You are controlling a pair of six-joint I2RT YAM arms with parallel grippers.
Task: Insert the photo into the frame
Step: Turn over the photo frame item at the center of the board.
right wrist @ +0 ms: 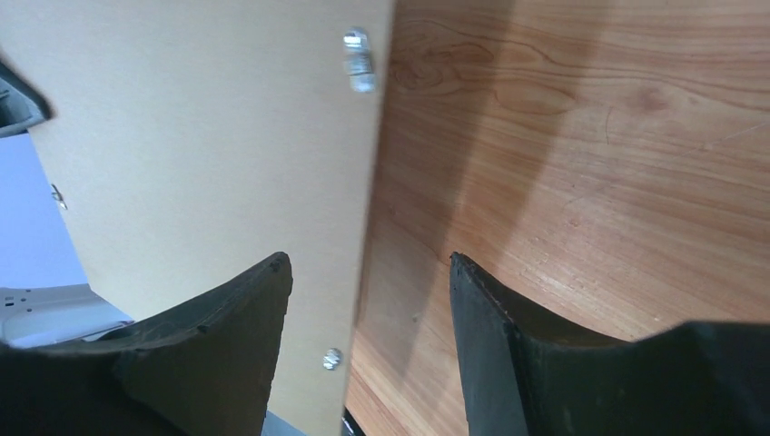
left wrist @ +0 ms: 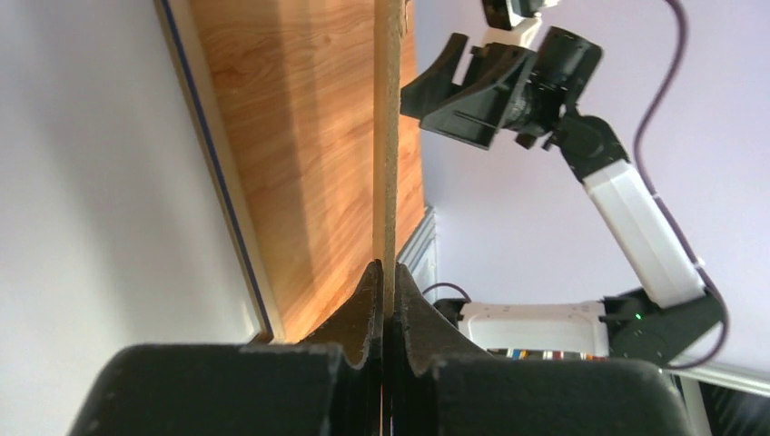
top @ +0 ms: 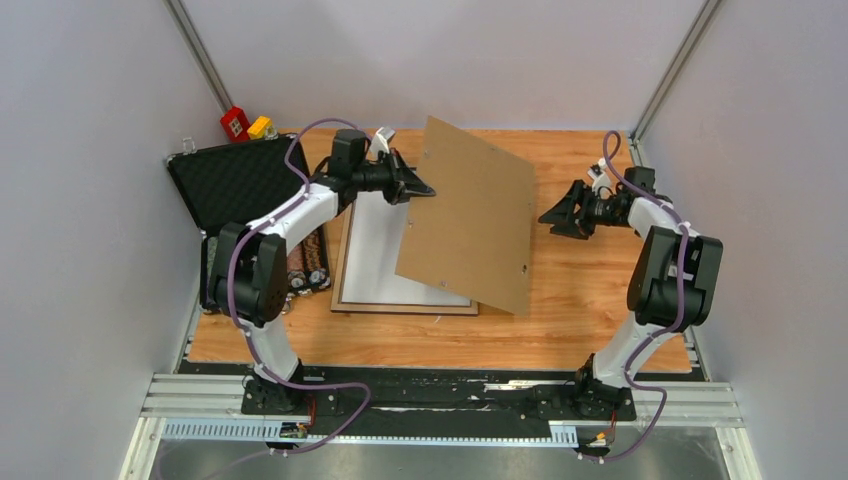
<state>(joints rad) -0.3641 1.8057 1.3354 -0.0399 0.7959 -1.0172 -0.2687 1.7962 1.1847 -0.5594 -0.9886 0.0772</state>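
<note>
From the near edge, the left arm (top: 300, 210) reaches up and across to the middle of the table (top: 600, 330), and the right arm (top: 665, 260) bends in from the right. Between them the frame (top: 400, 307) lies flat on the table, tan side up, with a white sheet (top: 375, 250) inside it. I cannot tell whether that sheet is the photo.

The left jaws are pinched tight on the left edge of the brown panel (top: 470, 220), which hangs tilted in the air over the frame's right half. Its lower corner juts past the frame's near right corner. The left wrist view shows the panel (left wrist: 386, 136) edge-on, rising straight out of the closed jaws.

The right jaws stand fairly wide and hold nothing. They point at the panel's right edge from just beside it, and that edge (right wrist: 363, 182) lines up with the gap between them. Bare table stretches below and to the right.

Left of the frame a black case (top: 235, 180) lies open, its chips (top: 305, 275) just beside the frame's left rail. Red (top: 235, 123) and yellow (top: 260, 127) blocks sit at the far left corner.
</note>
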